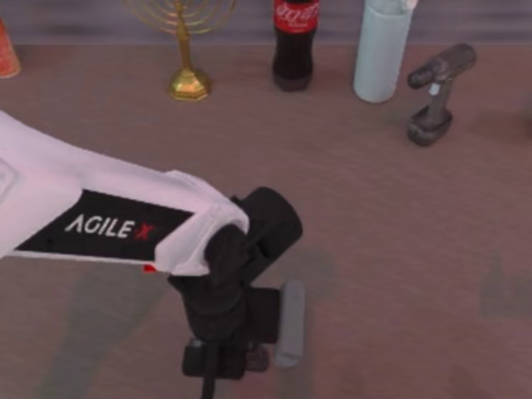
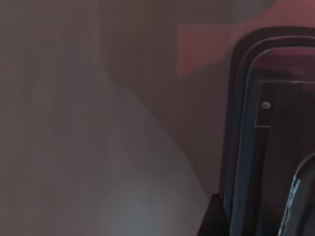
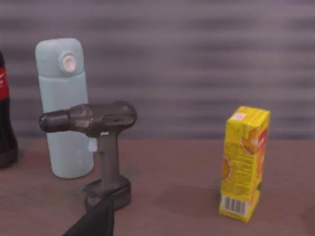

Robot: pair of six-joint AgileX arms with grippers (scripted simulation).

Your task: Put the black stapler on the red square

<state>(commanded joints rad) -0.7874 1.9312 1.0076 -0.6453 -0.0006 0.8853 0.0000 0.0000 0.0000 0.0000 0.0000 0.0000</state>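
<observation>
My left arm reaches in from the left, and its gripper [image 1: 249, 353] points down near the table's front edge, middle left. In the left wrist view the black stapler [image 2: 275, 147] fills the near side, a glossy dark body right against a finger [image 2: 214, 219], so the gripper is shut on it. From above, the wrist hides the stapler. The red square [image 2: 206, 49] shows as a flat red patch beyond the stapler. In the top view only a red sliver [image 1: 150, 268] peeks out under the arm. My right arm is out of the top view, and its gripper [image 3: 140, 231] faces the back right objects.
Along the back stand a gold candelabra [image 1: 187, 50], a cola bottle [image 1: 294, 41], a pale blue flask [image 1: 381, 50] and a dark grey power drill [image 1: 436, 91]. A yellow juice carton [image 3: 244, 164] stands beside the drill in the right wrist view. An orange object [image 1: 7, 51] sits at the far left edge.
</observation>
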